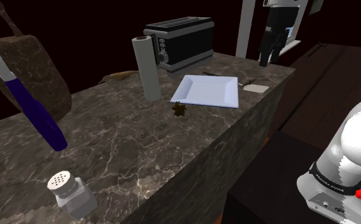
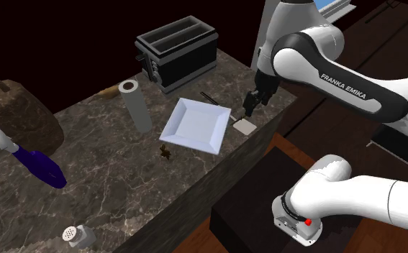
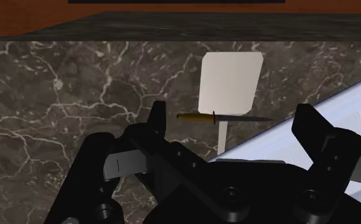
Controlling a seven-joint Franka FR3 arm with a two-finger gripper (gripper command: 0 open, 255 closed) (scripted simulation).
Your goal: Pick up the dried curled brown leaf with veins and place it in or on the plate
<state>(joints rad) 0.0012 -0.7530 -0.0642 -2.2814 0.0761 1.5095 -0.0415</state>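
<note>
The small dried brown leaf (image 1: 180, 109) (image 2: 166, 152) lies on the dark marble counter, just off the corner of the square white plate (image 1: 207, 91) (image 2: 195, 123) nearest the paper roll. My black gripper (image 1: 264, 62) (image 2: 250, 109) (image 3: 233, 113) hangs open above the counter's end, on the plate's opposite side, well away from the leaf. Nothing is between its fingers (image 3: 158, 124). In the wrist view, a plate corner (image 3: 344, 114) lies beside the right finger.
A flat white spatula (image 3: 228, 83) (image 2: 244, 126) and a thin knife (image 3: 223, 118) lie under the gripper. Behind the plate stands a black toaster (image 1: 179, 41), and left of the plate an upright grey roll (image 1: 147, 67). A blue bottle (image 1: 35, 105) and a shaker (image 1: 70, 191) sit further along the counter.
</note>
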